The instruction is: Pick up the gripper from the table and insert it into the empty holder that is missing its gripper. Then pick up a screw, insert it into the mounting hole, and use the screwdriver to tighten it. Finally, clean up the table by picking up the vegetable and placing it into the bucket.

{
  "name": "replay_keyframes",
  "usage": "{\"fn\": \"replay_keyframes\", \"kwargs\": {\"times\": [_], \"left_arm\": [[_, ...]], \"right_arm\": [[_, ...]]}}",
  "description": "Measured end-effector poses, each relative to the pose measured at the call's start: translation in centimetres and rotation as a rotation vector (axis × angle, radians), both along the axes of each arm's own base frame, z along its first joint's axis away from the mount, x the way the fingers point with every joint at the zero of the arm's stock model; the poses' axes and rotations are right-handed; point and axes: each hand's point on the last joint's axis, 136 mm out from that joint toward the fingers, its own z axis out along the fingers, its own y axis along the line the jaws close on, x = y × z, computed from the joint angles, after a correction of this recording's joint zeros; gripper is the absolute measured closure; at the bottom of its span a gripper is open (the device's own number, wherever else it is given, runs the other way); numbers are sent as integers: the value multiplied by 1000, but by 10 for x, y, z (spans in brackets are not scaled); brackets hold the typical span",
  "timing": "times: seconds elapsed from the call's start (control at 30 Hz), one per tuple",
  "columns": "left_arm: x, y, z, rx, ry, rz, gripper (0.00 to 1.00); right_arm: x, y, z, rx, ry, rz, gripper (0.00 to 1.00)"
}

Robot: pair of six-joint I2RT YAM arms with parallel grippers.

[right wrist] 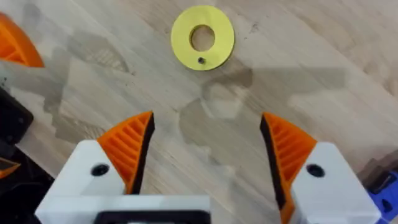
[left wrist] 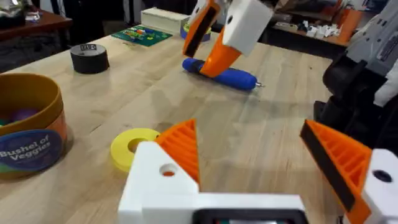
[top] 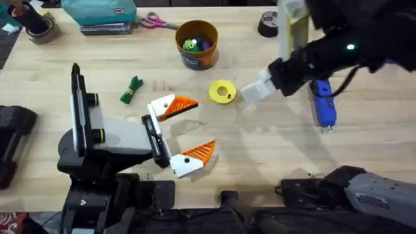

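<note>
Finds the right pincer [top: 250, 93] spread, pads apart with nothing between them, hanging low over bare tabletop [top: 273, 149]. Puts the yellow disc [top: 222, 91] just beside its tips, toward the left arm's side. Notes a dark speck [right wrist: 201, 60] on that disc, possibly a screw, too small to tell. Leaves the screwdriver [top: 323, 104] lying flat on the right arm's far side, long axis running toward the bases, bit end nearer them. Shows the left pincer [top: 198, 127] likewise spread and empty, near the disc, nothing in the way. Sets the vegetable [top: 132, 90] well off, nearer the left arm, with the bucket [top: 196, 44] upright beyond; probably a short carry.
</note>
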Motion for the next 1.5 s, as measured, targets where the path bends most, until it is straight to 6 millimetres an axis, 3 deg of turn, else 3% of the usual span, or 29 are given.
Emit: {"fn": "replay_keyframes", "kwargs": {"times": [0.37, 0.53, 1.0, 1.27, 1.5], "left_arm": [[0, 0, 0, 0, 0, 0, 15], [0, 0, 0, 0, 0, 0, 15], [0, 0, 0, 0, 0, 0, 15], [0, 0, 0, 0, 0, 0, 15], [0, 0, 0, 0, 0, 0, 15]], "right_arm": [[2, 4, -25, -39, 79, 3, 3], [5, 17, -33, -41, 82, 34, 4], [22, 34, -85, -78, 172, 22, 9], [25, 44, -98, -81, 177, 39, 16], [34, 51, -97, -60, 140, 42, 35]]}}
